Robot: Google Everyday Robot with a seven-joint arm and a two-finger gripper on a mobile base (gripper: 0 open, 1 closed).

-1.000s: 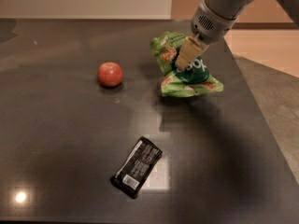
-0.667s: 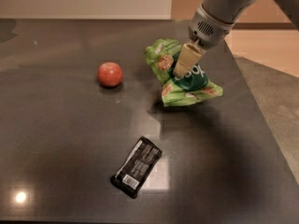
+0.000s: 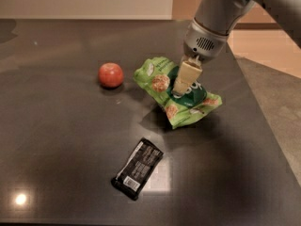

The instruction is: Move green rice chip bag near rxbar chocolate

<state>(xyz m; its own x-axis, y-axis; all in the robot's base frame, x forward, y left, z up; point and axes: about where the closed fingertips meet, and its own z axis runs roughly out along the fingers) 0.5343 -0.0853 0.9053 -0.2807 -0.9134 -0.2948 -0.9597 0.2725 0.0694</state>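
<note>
We see the gripper (image 3: 182,87) reaching down from the upper right with its cream fingers (image 3: 186,76) pinched on the middle of the crinkly bright-green rice chip bag (image 3: 175,108), which sits tilted towards the far right of the dark glossy table (image 3: 56,149), apparently raised a little over its shadow. We judge the carrying step to be nearly done, since the small flat black rxbar chocolate (image 3: 137,167) lies close by, nearer the front edge. The next move calls for setting the bag down beside the bar without covering it, clear of the small red apple (image 3: 111,75).
</note>
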